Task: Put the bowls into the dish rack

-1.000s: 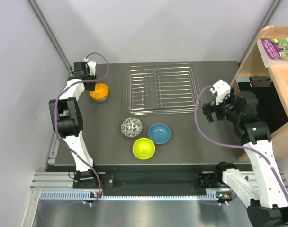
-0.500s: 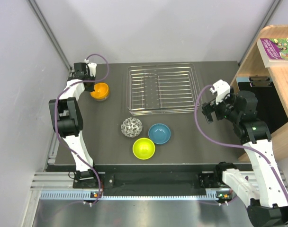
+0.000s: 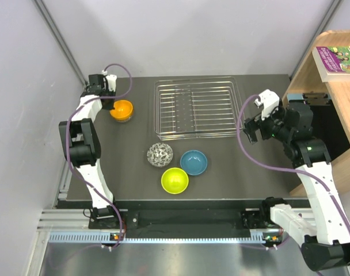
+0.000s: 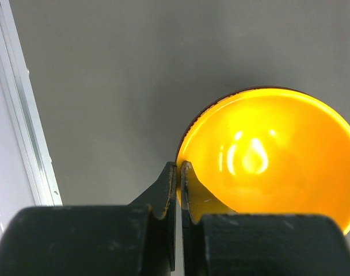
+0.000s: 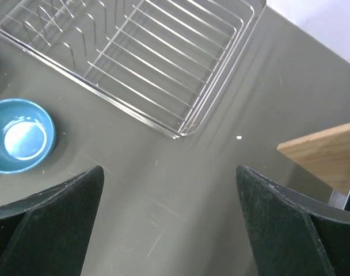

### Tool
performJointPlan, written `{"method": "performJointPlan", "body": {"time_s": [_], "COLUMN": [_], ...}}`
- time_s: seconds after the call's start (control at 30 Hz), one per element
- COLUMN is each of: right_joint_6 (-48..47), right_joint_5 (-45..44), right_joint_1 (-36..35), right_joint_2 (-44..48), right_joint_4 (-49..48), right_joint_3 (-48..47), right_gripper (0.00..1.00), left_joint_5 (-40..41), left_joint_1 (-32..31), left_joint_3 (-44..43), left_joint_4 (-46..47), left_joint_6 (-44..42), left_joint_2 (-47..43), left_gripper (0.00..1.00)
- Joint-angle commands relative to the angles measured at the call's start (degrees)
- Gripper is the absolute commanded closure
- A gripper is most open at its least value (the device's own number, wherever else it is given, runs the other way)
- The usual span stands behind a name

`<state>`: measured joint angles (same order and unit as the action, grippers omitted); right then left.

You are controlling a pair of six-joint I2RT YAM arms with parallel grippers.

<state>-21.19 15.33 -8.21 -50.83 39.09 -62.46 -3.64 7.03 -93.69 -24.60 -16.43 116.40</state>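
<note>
Noted at far-left of dark grey tabletop (image 3: 134, 144): small round orange bowl (image 3: 121, 110), upright, well left of rectangular silver wire dish rack (image 3: 195, 108) and outside it. Left gripper (image 3: 109, 103) clenched on bowl's left rim; per wrist cam, one finger inside orange bowl (image 4: 267, 155), other outside, left gripper (image 4: 179, 167) pinching rim w/ barely any gap. Cannot tell whether bowl base touching tabletop or raised off it. Dish rack at far centre, long side parallel to far edge. Near of rack, grouped close together on tabletop: black-and-white mosaic bowl (image 3: 160, 154) at left, blue bowl (image 3: 193, 162) just right of it, lime green bowl (image 3: 174, 180) nearest, approx. between the two. Blue and lime green bowls upright, mosaic bowl upside down, all outside rack. Right gripper (image 3: 251, 133) released, fingers spread wide, nothing held, hovering right of rack's near-right corner. Right wrist cam confirms: right gripper (image 5: 169, 169) over bare tabletop, rack (image 5: 134, 57) corner ahead, blue bowl (image 5: 19, 135) at left edge of view. Wooden shelf unit (image 3: 336, 103) at right side, book (image 3: 338, 62) lying on top.
</note>
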Motion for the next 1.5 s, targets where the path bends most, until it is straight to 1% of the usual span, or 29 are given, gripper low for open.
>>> {"method": "performJointPlan", "body": {"time_s": [0.0, 0.07, 0.2, 0.3, 0.43, 0.63, 0.67, 0.8, 0.83, 0.9, 0.97, 1.0, 1.07, 1.1, 1.13, 1.17, 1.2, 1.23, 1.33, 1.43, 1.47], "right_joint_6": [0.9, 1.1, 2.3, 4.0, 6.3, 7.8, 7.7, 8.8, 9.6, 11.6, 14.5, 15.6, 19.7, 20.8, 22.5, 24.4, 24.9, 25.1, 26.5, 30.4, 33.3], "right_joint_5": [2.0, 3.1, 9.0, 11.6, 13.1, 13.2, 14.0, 21.8, 23.2, 27.5, 31.3, 35.5, 39.9, 44.1, 46.2, 50.3, 51.6, 52.2, 55.2, 56.7, 56.7], "right_joint_1": [-1.4, -1.6, -2.2, -3.3, -5.1, -9.4, -9.7, -11.0, -11.0, -11.1, -11.0, -11.0, -11.0, -11.0, -10.9, -11.0, -11.0, -11.0, -10.6, -9.9, -9.7], "right_joint_2": [-2.1, -3.2, -7.2, -10.4, -14.6, -20.5, -21.9, -26.3, -27.3, -31.1, -34.4, -35.7, -39.1, -40.4, -41.9, -44.8, -46.2, -47.3, -50.8, -52.8, -53.2], "right_joint_4": [-0.4, 0.5, 1.5, 1.4, 0.6, 0.5, 0.5, -0.9, -1.8, -2.2, -4.0, -4.8, -7.9, -8.6, -9.1, -9.5, -9.4, -9.3, -11.7, -17.5, -19.7], "right_joint_3": [-4.6, -6.4, -9.4, -12.6, -18.1, -22.9, -23.1, -25.3, -27.1, -29.4, -32.1, -33.3, -34.1, -35.2, -36.0, -36.8, -38.5, -39.1, -39.8, -39.3, -38.8], "right_gripper": [0.04, 0.04, 0.02, 0.01, 0.0, 0.0, 0.0, 0.0, 0.0, 0.0, 0.0, 0.0, 0.0, 0.0, 0.0, 0.0, 0.0, 0.0, 0.0, 0.0, 0.0], "left_joint_5": [-2.8, -3.9, -5.5, -6.5, -7.3, -8.8, -9.6, -15.2, -18.0, -20.4, -24.0, -24.8, -27.2, -27.8, -28.1, -28.6, -28.7, -28.4, -29.1, -29.0, -29.1], "left_joint_1": [-0.1, -0.2, -0.4, -0.6, -0.5, -0.5, -0.5, -0.7, -0.8, -1.0, -2.2, -2.7, -5.3, -6.2, -9.4, -10.8, -12.3, -15.5, -20.5, -23.6, -24.2], "left_joint_3": [-2.3, -2.5, -2.9, -2.7, -2.9, -3.6, -3.2, -1.2, -1.0, -0.7, 0.4, 0.9, 2.2, 2.7, 3.6, 3.9, 4.3, 4.7, 4.2, 2.6, 2.3], "left_joint_4": [-1.2, -1.7, -2.5, -2.3, -1.8, -3.1, -3.0, -1.9, -1.9, -2.1, -1.9, -1.8, -1.8, -1.8, -1.9, -1.8, -1.9, -1.8, -1.5, -1.2, -1.1], "left_joint_6": [0.1, 0.3, 0.5, 0.8, 1.3, 0.8, 0.3, 0.9, 1.2, 1.9, 1.9, 1.8, 1.4, 1.2, 0.9, 0.3, -0.1, -0.4, -1.0, -1.2, -1.2], "left_joint_2": [-3.0, -4.6, -7.1, -9.3, -12.5, -14.3, -15.0, -20.3, -21.3, -23.9, -25.8, -27.5, -29.0, -30.3, -30.9, -31.3, -32.2, -32.5, -32.8, -32.0, -31.6], "left_gripper": [1.0, 1.0, 1.0, 1.0, 1.0, 1.0, 1.0, 1.0, 1.0, 1.0, 1.0, 1.0, 1.0, 1.0, 1.0, 1.0, 1.0, 1.0, 1.0, 1.0, 1.0]}}
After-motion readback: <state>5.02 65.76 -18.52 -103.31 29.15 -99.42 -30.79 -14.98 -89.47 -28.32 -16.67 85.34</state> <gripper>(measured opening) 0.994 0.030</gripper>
